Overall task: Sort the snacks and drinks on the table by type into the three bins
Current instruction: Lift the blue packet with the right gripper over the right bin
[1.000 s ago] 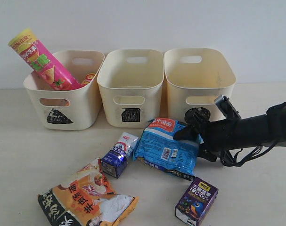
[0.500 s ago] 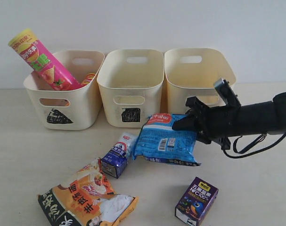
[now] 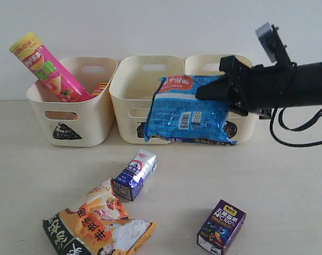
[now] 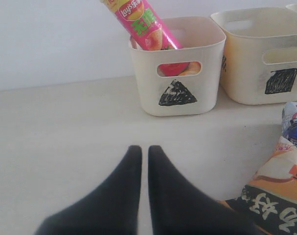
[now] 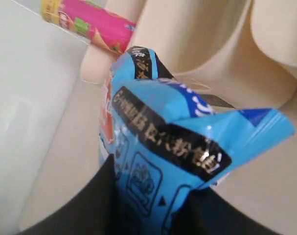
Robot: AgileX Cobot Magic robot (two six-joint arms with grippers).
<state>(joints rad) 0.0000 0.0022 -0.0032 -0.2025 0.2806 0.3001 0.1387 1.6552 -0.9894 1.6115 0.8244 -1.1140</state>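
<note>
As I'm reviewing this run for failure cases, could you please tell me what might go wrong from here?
The right gripper pinches the blue packet by one edge only, and it hangs free, so it may slip out in transit. The packet's lower edge looks lower than the rims of the middle bin and right bin, so it might catch a rim unless lifted higher.

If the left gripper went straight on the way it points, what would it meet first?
Probably the triangle bin, across the table. It sits slightly off line from the left gripper, so it may miss.
</note>
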